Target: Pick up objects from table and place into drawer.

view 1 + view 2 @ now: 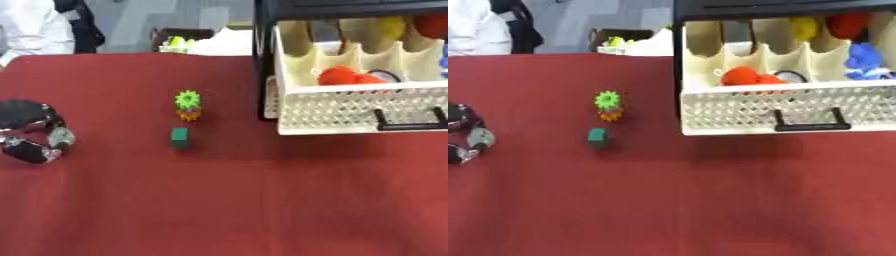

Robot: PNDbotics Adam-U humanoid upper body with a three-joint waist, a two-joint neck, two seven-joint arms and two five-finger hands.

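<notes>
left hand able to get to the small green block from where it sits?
Probably yes. The left hand sits on the red tablecloth to the left of the small green block, with only bare cloth between them; the green-and-orange gear toy stands behind it.

both head views look down, forward over red table (pixel 262 210); right eye sits slightly rightward; both share drawer (pixel 789 112), green block (pixel 180 137).

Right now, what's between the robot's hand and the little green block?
Nothing. In the left eye view, only bare red tablecloth lies between the left hand and the green block. The spiky green and orange toy sits just behind the block.
</notes>
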